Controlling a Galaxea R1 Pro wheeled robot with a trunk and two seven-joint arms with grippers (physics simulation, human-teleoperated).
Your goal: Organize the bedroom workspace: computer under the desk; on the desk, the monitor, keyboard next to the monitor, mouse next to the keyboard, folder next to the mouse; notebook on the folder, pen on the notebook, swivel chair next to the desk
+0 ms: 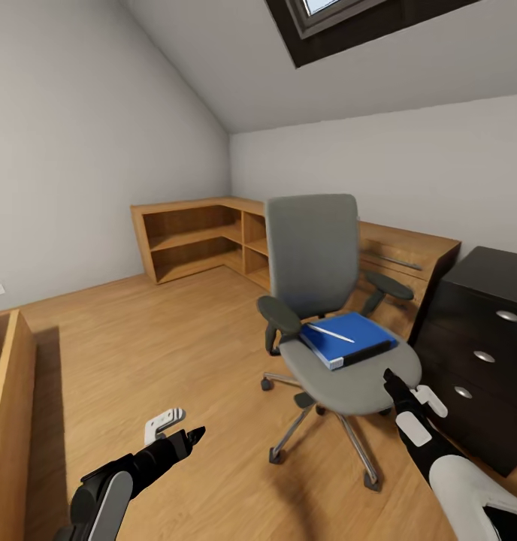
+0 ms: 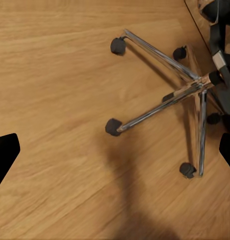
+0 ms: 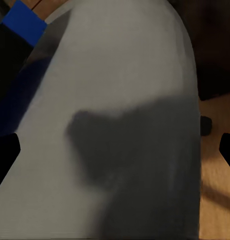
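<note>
The grey swivel chair (image 1: 312, 248) stands mid-room on its chrome five-star base (image 2: 195, 87). On its seat (image 3: 120, 100) lies the blue folder (image 1: 347, 338), with the white pen (image 1: 330, 332) resting on top of it. My right gripper (image 1: 391, 380) hovers open just above the seat's front right edge, a short way from the folder's corner (image 3: 24, 22). My left gripper (image 1: 191, 434) is open too, low over the wooden floor, left of the chair base. The desk's dark drawer unit (image 1: 480, 353) stands right of the chair. Monitor, keyboard, mouse, computer and notebook are out of view.
A low light-wood cabinet (image 1: 198, 233) runs along the back corner walls behind the chair. A wooden frame edge (image 1: 10, 421) stands at the near left. Open wood floor (image 1: 138, 346) lies between it and the chair. The chair's casters (image 2: 113, 127) spread wide.
</note>
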